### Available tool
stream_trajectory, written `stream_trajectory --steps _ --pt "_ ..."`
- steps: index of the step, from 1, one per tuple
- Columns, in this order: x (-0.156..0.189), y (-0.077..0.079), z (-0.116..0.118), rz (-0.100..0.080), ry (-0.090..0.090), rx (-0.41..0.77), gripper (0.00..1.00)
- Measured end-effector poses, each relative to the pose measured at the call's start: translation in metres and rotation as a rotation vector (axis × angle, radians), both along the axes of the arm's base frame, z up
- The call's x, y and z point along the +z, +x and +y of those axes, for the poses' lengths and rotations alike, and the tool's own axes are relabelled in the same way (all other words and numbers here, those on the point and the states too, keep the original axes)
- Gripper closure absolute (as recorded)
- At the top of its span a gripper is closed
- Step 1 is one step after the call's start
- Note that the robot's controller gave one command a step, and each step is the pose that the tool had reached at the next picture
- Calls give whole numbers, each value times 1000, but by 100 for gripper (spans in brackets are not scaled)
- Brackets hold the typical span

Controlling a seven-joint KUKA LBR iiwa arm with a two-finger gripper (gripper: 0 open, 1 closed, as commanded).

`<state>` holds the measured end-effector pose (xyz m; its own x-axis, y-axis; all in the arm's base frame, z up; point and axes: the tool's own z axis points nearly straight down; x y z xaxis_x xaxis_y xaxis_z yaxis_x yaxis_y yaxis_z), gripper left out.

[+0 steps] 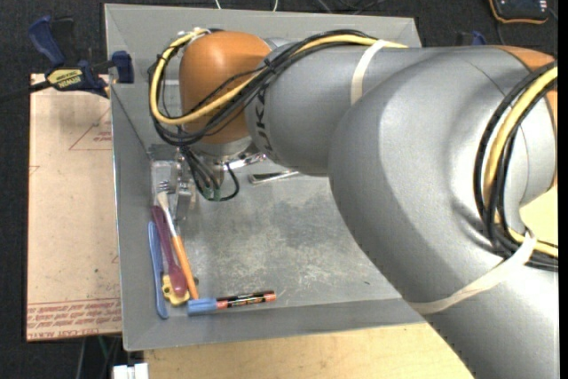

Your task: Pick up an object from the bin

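Observation:
My gripper is low in the bin's left part, close to the left wall, under the orange cover. It sits right at the upper end of a magenta stick-like thing that lies along the left wall. Beside that lie an orange stick and a long blue strip, with a yellow end at their lower tips. Whether the gripper touches the magenta thing is hidden by its own body.
A dark marker with a blue cap and an orange tip lies flat near the front wall. A thin silvery piece pokes out from under the arm. The thick grey arm covers the bin's right half.

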<state>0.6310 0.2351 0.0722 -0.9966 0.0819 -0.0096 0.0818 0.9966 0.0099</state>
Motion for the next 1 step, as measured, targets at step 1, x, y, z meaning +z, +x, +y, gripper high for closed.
stream_trajectory --steps 1 --pt "0 0 0 0 0 0 100"
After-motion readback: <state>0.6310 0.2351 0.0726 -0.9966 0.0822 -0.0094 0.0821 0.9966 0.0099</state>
